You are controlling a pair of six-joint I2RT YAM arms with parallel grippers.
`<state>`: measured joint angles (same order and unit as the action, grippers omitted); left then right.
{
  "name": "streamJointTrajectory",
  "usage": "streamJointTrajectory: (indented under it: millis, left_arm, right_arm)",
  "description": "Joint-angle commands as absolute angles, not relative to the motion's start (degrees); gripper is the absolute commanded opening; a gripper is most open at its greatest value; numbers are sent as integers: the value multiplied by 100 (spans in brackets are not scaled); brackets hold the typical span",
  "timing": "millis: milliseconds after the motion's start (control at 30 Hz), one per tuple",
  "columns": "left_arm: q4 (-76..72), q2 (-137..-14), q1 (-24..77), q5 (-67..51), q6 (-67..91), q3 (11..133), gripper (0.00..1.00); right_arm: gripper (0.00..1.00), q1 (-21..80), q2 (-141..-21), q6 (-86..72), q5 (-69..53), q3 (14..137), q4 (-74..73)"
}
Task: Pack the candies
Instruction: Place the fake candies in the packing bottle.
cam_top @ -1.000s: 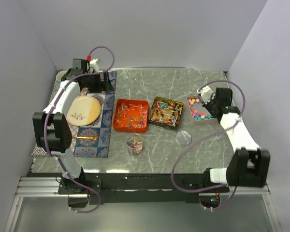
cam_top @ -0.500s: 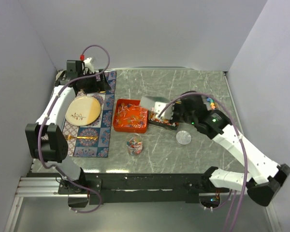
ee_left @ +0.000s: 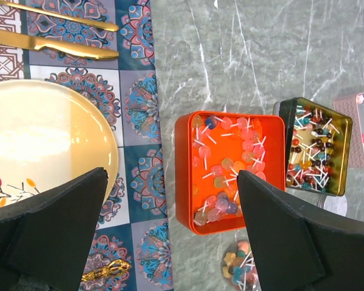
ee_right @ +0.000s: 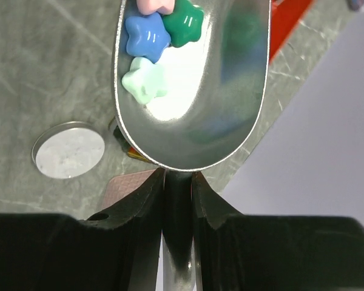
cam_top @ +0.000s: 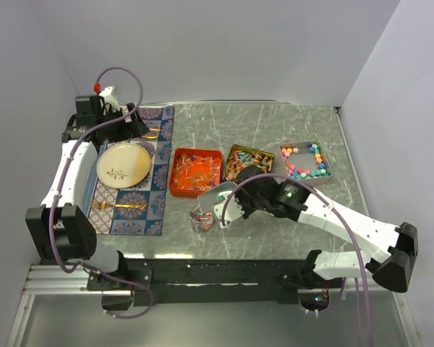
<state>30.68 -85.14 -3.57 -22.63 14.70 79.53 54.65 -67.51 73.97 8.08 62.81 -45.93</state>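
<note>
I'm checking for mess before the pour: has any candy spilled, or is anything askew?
Nothing stands out. The candies sit inside the orange tray, gold tin, pink tray, jar and the scoop clamped in the right gripper; no loose pieces show on the table.

You've got a grey marbled surface (cam_top: 202,130). Along its left side lies a patterned mat (cam_top: 148,206). Right of that, in a row, sit an orange tin (cam_top: 195,193), a dark tin (cam_top: 250,148) and a pink tray (cam_top: 305,160). Toward the near edge, a small clear tub (cam_top: 192,218) of candies (cam_top: 200,214) stands in front of the orange tin. A round metal lid (ee_right: 68,149) lies flat on the stone too.
</note>
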Motion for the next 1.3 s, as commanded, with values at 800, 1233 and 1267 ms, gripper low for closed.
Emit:
streamJointTrajectory:
  millis: [800, 1233, 1267]
  left_arm:
    - [2391, -7400, -659, -2601, 1802, 7207, 97]
    - [2320, -7568, -659, -2795, 1951, 7348, 97]
    - [2312, -7567, -659, -2804, 1960, 7339, 97]
  right_arm:
    - [0, 5906, -6882, 9167, 2909, 6363, -4157]
    - [0, 6363, -7286, 9237, 3462, 6557, -4193]
    - [0, 6381, -7304, 9298, 3524, 6539, -4131]
